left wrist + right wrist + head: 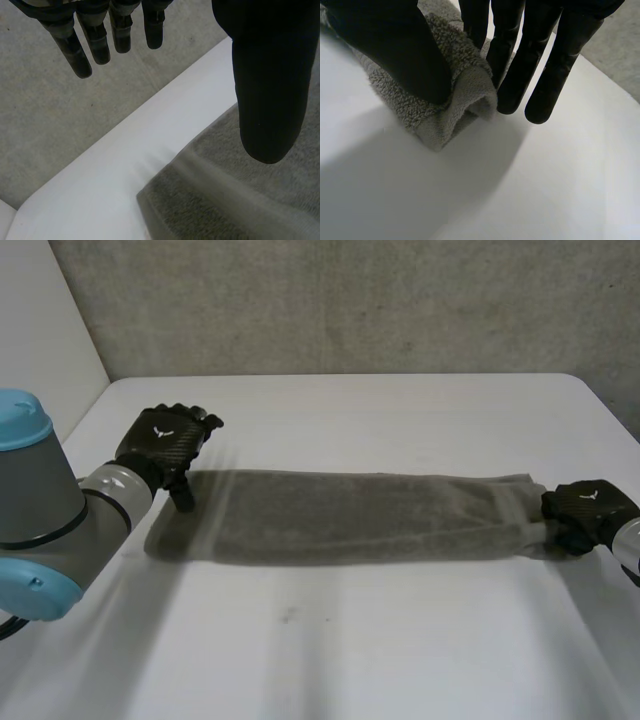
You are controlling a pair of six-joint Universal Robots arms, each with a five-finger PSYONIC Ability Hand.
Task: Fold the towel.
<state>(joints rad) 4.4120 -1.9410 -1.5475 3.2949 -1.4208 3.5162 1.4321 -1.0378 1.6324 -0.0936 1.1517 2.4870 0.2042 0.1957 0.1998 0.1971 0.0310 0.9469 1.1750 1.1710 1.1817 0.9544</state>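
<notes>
The left arm [40, 505] was seen closest in, its left hand [165, 445] held spread and empty just over one end of the towel [350, 515]; the towel was laid as a long band across the table [350, 650], long axis run hand to hand; its other end was pinched by the right hand [585, 510]; a leftward carry along that axis was judged likely.
</notes>
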